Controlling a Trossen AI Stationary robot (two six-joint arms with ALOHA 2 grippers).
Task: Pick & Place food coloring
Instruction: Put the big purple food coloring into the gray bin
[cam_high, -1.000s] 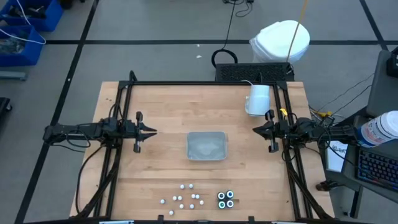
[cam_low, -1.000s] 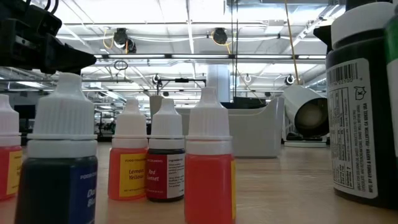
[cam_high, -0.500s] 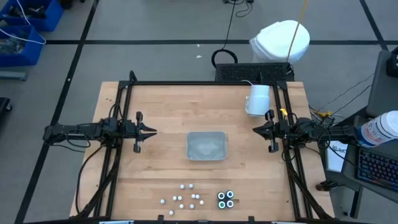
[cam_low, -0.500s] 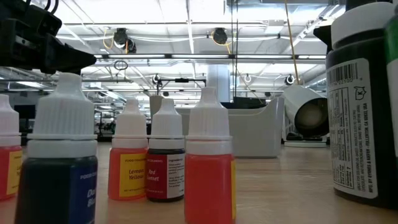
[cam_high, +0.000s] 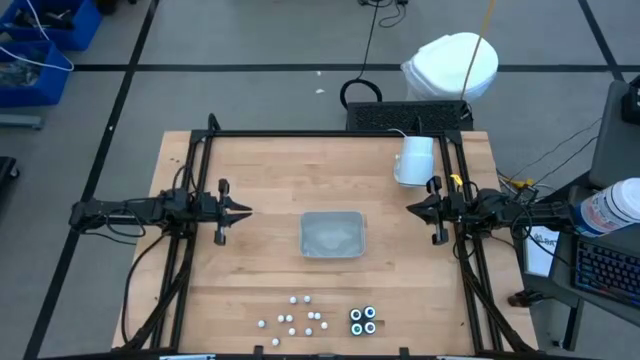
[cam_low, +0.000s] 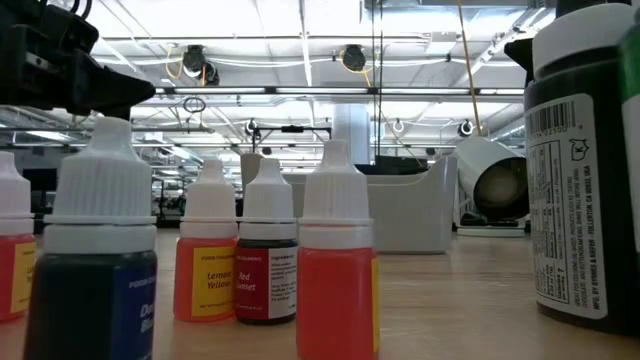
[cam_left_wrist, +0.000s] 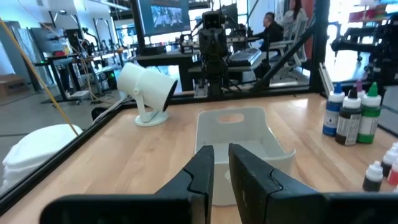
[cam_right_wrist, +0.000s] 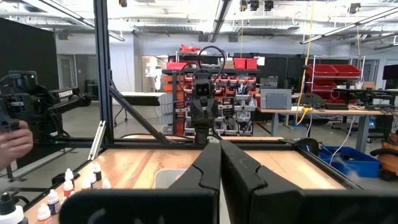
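**Bottles wait at the near edge**

While both arms hang at mid-table, the food coloring stands near the table's near edge: white-capped dropper bottles in a loose cluster, with 4 larger bottles just to their right. Bare wood separates them from the grey bin at the centre, which looks empty. Farther right, a white lamp stands beside the frame rail. The left gripper, jaws a slit apart, and the right gripper, jaws together, hold nothing.

Eleven dropper bottles, four larger bottles
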